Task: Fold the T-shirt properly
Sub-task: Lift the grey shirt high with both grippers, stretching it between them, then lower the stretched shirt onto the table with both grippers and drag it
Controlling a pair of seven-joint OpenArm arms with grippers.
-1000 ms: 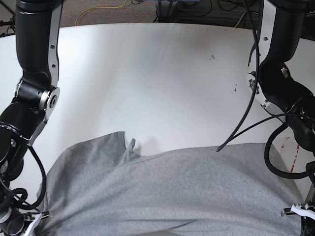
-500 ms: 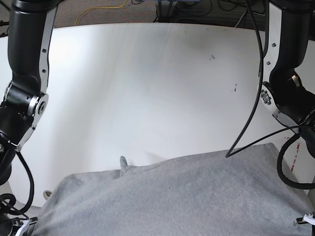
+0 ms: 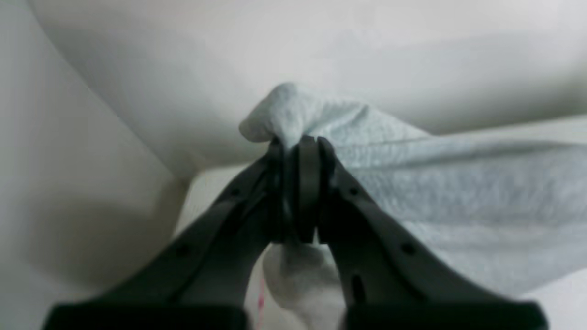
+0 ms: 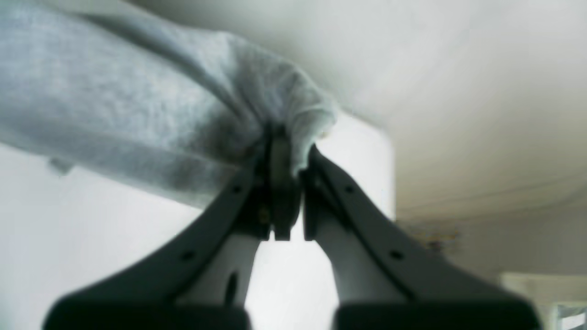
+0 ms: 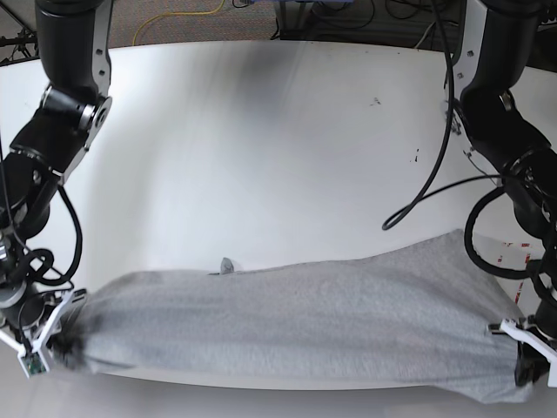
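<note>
1. Left wrist view. The left gripper (image 3: pixel 300 151) is shown clenched on a bunched corner of the T-shirt (image 3: pixel 458 192), with a knob of grey cloth pushed out beyond the closed fingertips (image 3: pixel 308 156) and a further wad lying between the finger bases. From the pinch the cloth is drawn sideways in long ridges, which suggests that the corner is gripped so that the edge can be pulled taut. The white table (image 3: pixel 137 91) is seen behind, out of focus.

2. Right wrist view. The right gripper (image 4: pixel 286 142) is likewise shown clamped on the opposite corner of the T-shirt (image 4: pixel 114 114); cloth is wrapped over the tips and trails off to the side. The pinch is taken at the very end of the garment (probably so that its full width can be spread).

3. Base view. The T-shirt (image 5: pixel 296 322) is stretched as a long band along the near edge of the table (image 5: pixel 278 148), held between the right gripper (image 5: pixel 52 344) and the left gripper (image 5: pixel 522 361). No lettering is visible. A small fold (image 5: pixel 228 264) is raised at the far edge. The garment is judged to be held for laying flat, with folding not yet begun.
</note>
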